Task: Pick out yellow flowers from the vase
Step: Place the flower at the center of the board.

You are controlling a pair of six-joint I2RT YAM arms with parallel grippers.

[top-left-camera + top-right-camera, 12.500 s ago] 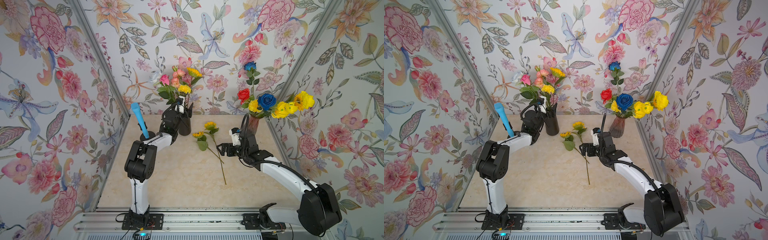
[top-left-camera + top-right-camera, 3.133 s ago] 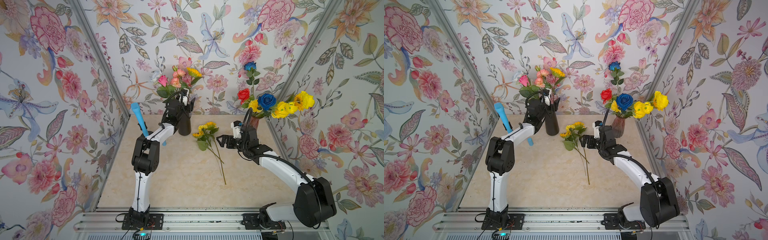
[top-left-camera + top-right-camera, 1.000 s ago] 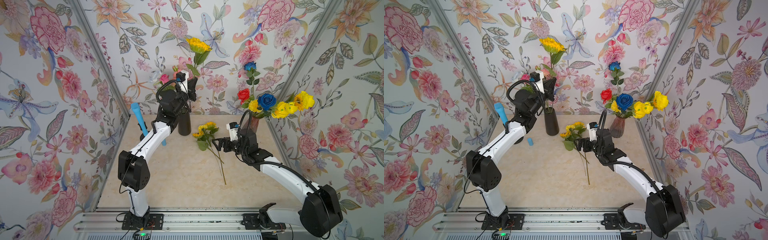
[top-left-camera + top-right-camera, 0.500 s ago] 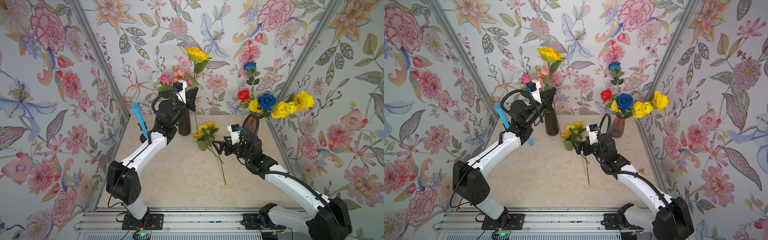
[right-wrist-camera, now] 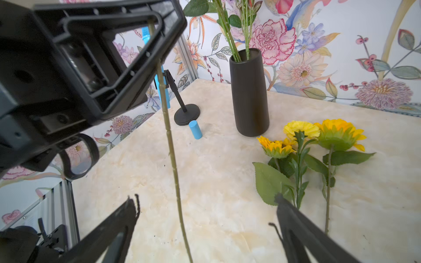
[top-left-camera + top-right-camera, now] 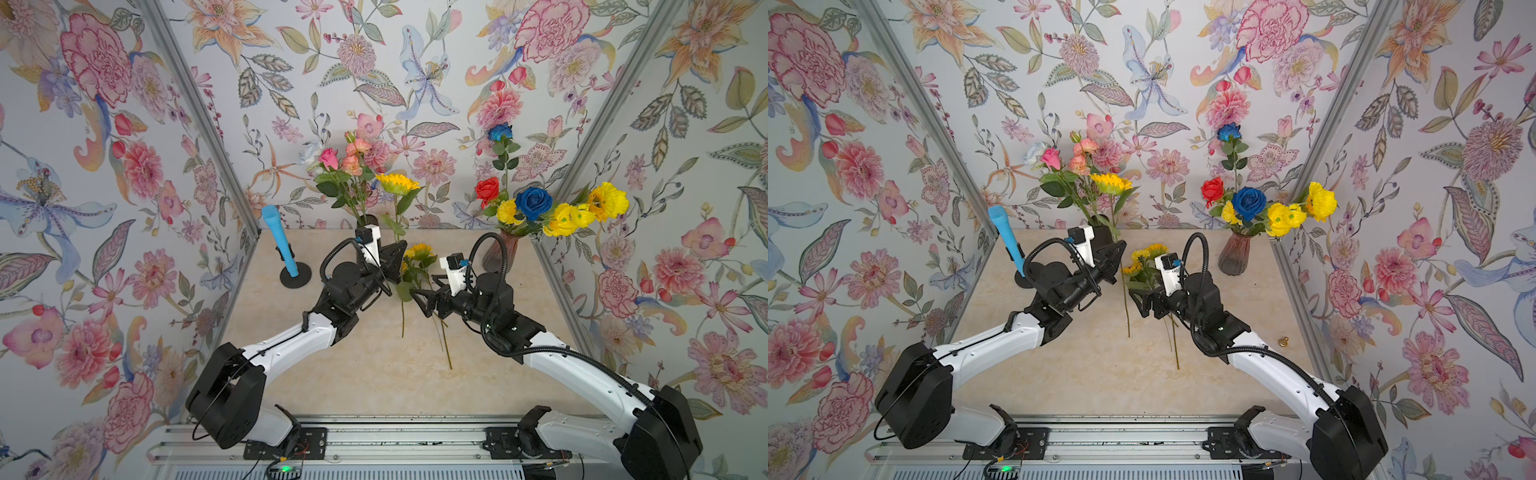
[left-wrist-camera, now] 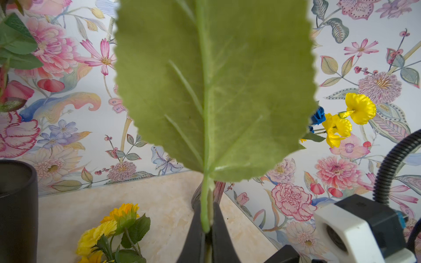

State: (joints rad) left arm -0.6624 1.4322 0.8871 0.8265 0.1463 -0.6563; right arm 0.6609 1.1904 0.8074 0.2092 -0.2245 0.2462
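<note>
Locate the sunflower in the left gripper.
In both top views the sunflower rises right of the pink roses, its stem clamped in the left gripper, dangling left of the yellow flowers lying flat.

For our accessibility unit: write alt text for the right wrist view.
A green stem hangs from the shut left gripper, framed by the right gripper's open fingers. Three yellow flowers lie on the table beside a black vase.
</note>
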